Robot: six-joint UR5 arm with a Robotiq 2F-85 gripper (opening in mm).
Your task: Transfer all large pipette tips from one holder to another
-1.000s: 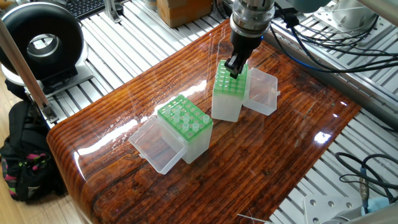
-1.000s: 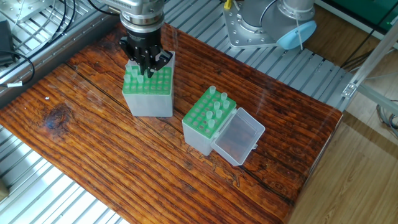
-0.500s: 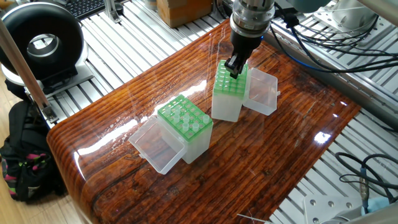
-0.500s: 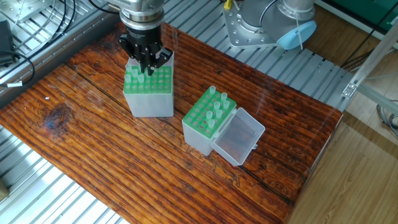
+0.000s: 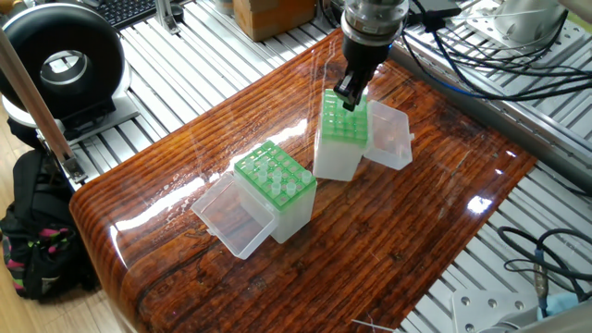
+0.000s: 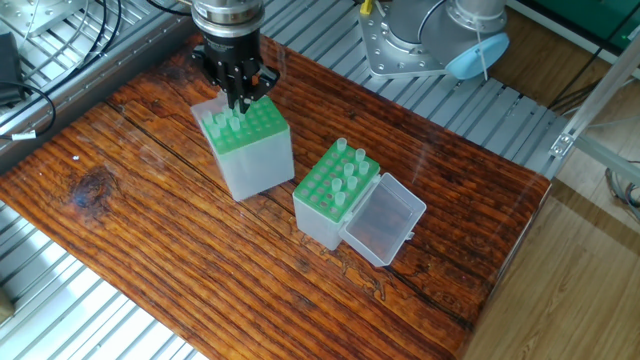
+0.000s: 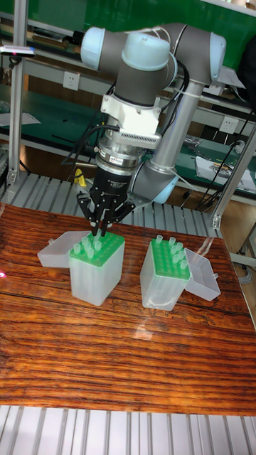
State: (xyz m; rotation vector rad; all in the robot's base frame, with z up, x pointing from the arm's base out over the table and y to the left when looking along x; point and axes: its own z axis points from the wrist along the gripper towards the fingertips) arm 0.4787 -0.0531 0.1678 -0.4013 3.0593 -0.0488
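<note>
At the far rack, the black two-finger gripper (image 6: 238,95) is positioned directly over the green grid top, with its fingertips among the tips standing there. The fingers are drawn close together, but whether a tip is clamped between them cannot be told from any view. The translucent box with the green grid top (image 6: 245,147) under the gripper appears tilted off square in the other fixed view and in the tall fixed view, with one edge seemingly lifted from the glossy dark-red wooden table (image 6: 420,180); this suggests that the box is being dragged by the gripper or by a tip stuck in it.

The step in hand is judged to be the pulling of one tip up out of this rack. The next move calls for a straight vertical withdrawal, so that the rack is not tipped further.

A few small translucent whitish conical pipette tips (image 7: 91,246) are seen in this rack, clustered at the gripper's side. Its clear hinged lid (image 5: 388,137) lies open beside it.

The second translucent box with a green grid top (image 6: 335,193) stands near, apart from the first, with its own clear lid (image 6: 384,222) open. Several more tips (image 6: 349,172) are held in it along one side, but the transfer is judged incomplete.
</note>
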